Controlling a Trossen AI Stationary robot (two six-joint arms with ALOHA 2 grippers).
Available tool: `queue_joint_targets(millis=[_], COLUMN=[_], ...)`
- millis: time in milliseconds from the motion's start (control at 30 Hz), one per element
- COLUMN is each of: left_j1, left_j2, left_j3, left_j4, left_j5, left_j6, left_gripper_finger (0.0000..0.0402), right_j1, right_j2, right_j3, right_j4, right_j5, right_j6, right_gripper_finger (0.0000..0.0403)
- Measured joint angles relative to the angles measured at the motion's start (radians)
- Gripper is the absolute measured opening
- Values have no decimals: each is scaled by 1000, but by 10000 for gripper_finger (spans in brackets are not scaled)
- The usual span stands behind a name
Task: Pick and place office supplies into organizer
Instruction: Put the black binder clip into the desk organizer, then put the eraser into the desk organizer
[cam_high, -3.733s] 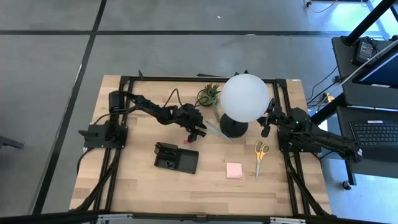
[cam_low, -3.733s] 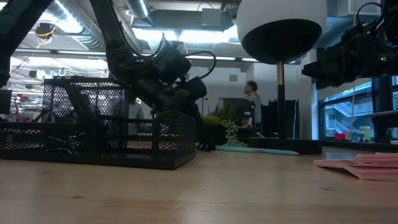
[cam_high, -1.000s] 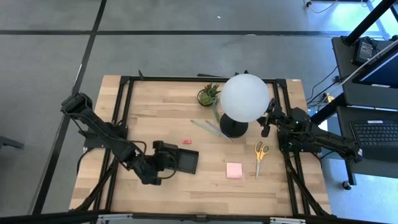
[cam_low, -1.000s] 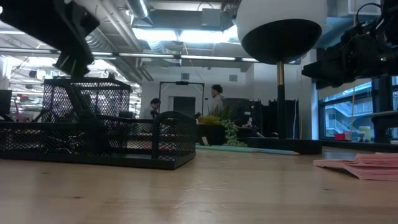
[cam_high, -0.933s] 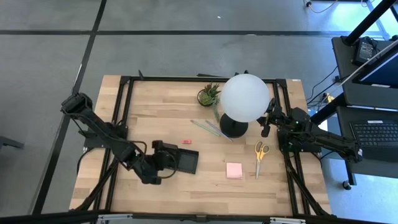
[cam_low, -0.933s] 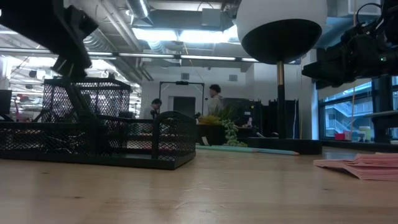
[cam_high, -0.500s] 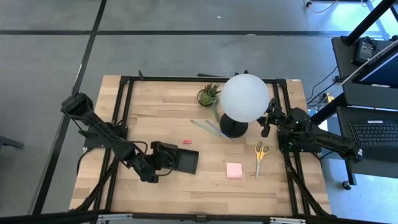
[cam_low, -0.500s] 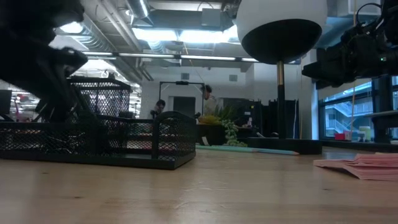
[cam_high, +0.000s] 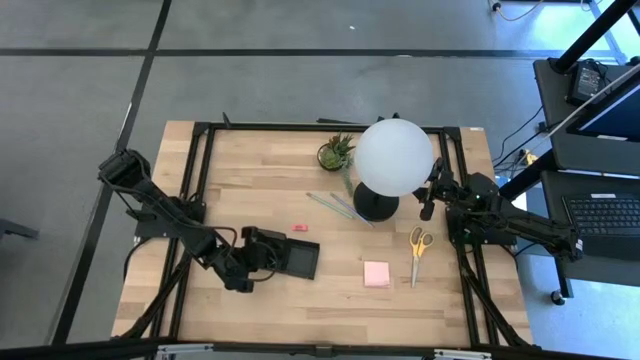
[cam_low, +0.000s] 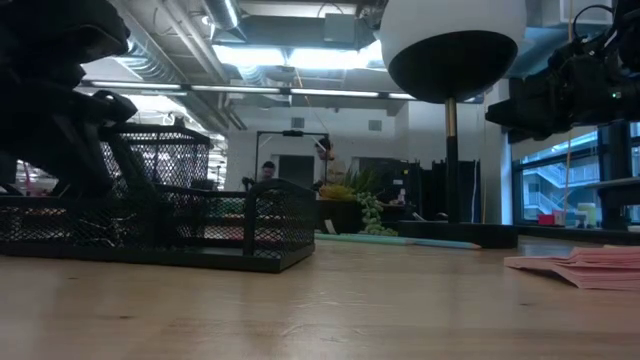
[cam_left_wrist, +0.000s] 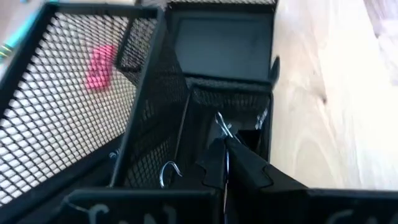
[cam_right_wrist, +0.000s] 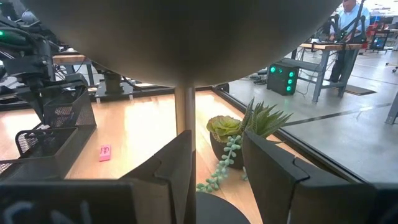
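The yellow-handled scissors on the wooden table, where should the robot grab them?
Probably across the silver blades just below the handles of the yellow-handled scissors, coming straight down from above. They lie flat on the wooden table, closed, handles toward the lamp side, blades toward the near edge. The right hand is closest.

One black jointed arm, apparently matte, ends in the blocky dark-fingered right pincer (cam_right_wrist: 216, 165).
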Motion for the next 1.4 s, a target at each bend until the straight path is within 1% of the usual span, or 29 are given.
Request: queue_joint_targets(millis=[67, 167, 433, 600, 800, 867, 933, 1000, 1067, 1167, 1267, 1400], left_j1=[0, 0, 0, 0, 0, 2, 7, 18, 30, 58, 105, 179], left_j2=[0, 0, 0, 0, -3, -3, -3, -3, -3, -3, -3, -3], left_j3=[0, 0, 0, 9, 83, 119, 153, 185, 215, 255, 283, 298], left_j4=[1, 1, 2, 47, 68, 72, 73, 73, 73, 72, 68, 59], left_j5=[-31, -51, -52, -52, -62, -80, -128, -198, -257, -293, -246, -114], left_j6=[-3, -22, -26, -14, 114, 167, 248, 326, 377, 444, 470, 473], left_gripper_finger=[10, 20, 61, 79, 90, 93, 96, 100, 104, 113, 125, 141], right_j1=[0, 0, 0, 0, 0, 0, 0, 0, 0, 0, 0, 0], right_j2=[0, 0, 0, 0, 0, 0, 0, 0, 0, 0, 0, 0], right_j3=[0, 0, 0, 0, 0, 0, 0, 0, 0, 0, 0, 0], right_j4=[0, 0, 0, 0, 0, 0, 0, 0, 0, 0, 0, 0], right_j5=[0, 0, 0, 0, 0, 0, 0, 0, 0, 0, 0, 0], right_j6=[-1, 0, 0, 0, 0, 0, 0, 1, 1, 1, 1, 1], right_gripper_finger=[145, 145, 145, 145, 145, 145, 145, 145, 145, 145, 145, 145])
